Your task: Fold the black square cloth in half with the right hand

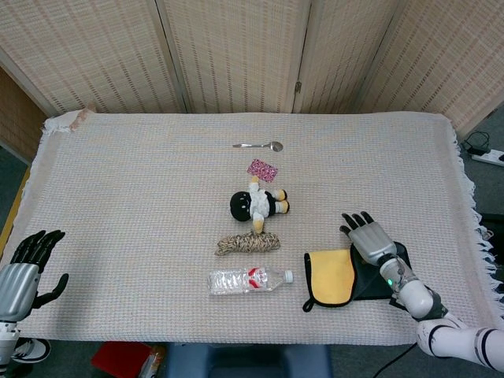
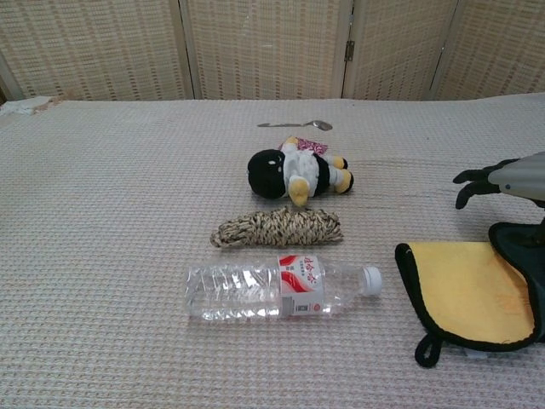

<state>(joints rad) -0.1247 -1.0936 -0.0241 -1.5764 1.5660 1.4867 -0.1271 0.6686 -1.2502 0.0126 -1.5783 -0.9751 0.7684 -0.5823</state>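
Observation:
The square cloth point(image 1: 335, 277) point(image 2: 464, 290) lies near the table's front right, its yellow inner face up on the left and a black flap point(image 1: 370, 279) point(image 2: 521, 247) turned over its right part. My right hand point(image 1: 368, 235) point(image 2: 498, 181) hovers above the cloth's far edge, fingers spread and holding nothing. My left hand point(image 1: 24, 268) stays off the table's front left corner with its fingers apart and empty; the chest view does not show it.
Left of the cloth lies a clear plastic bottle point(image 1: 248, 279) point(image 2: 277, 290). Behind it sit a coiled rope point(image 1: 247, 242) point(image 2: 277, 228), a plush doll point(image 1: 258, 204) point(image 2: 294, 173), a pink packet point(image 1: 262, 169) and a spoon point(image 1: 258, 146) point(image 2: 296, 125). Folding screens stand behind the table.

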